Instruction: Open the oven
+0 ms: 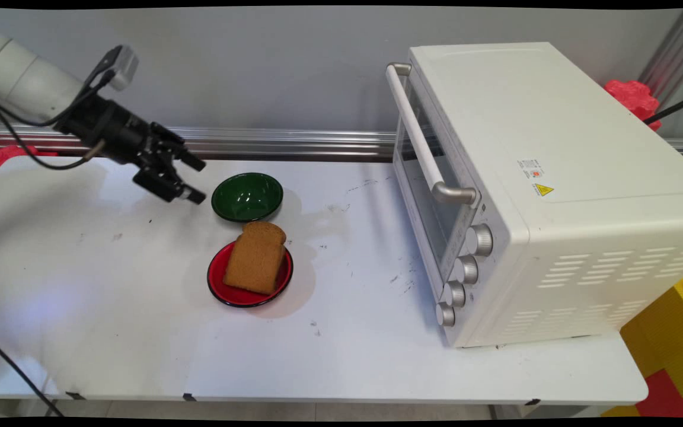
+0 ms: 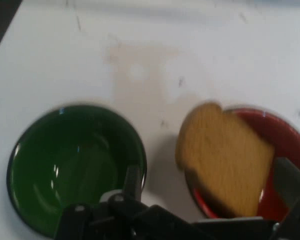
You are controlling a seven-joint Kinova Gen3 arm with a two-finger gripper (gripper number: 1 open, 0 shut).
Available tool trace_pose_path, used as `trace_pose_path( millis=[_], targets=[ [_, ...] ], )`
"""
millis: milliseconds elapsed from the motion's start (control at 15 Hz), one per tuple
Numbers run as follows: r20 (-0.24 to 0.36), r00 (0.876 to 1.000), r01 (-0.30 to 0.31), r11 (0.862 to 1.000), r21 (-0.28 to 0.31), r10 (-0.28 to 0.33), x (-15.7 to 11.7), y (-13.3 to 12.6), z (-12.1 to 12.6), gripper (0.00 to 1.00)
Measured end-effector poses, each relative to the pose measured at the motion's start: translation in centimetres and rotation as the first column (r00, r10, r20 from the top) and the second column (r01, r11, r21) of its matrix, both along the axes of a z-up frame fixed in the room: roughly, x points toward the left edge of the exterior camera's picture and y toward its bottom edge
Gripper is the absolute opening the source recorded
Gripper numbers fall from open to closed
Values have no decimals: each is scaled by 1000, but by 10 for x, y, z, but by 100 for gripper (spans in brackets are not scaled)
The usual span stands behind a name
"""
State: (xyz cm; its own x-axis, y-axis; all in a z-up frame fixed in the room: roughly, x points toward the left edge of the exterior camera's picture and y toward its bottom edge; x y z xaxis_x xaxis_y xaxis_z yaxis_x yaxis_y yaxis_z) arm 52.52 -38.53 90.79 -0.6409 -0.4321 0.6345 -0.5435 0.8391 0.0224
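My gripper point(image 1: 195, 177) hangs wide open and holds nothing, just left of the green bowl point(image 1: 247, 196). The bread point(image 1: 256, 257) leans on the red plate point(image 1: 221, 289), nearer me. If I bump it, it could slide off.

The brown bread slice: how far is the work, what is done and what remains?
Done: the brown bread slice lies on the round red plate. In hand: nothing; the black gripper is open, in the air beside the empty round green bowl. Left: the slice is untouched, and the white toaster oven has its door shut.
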Motion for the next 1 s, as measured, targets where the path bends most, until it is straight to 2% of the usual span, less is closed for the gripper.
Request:
trace_pose_path(
  millis=[467,1000],
  targets=[
    [-63,998,-4,1000,-17,3,-43,-28,11,100],
    [-115,993,32,996,-78,-41,-88,-55,31,100]
  ],
)
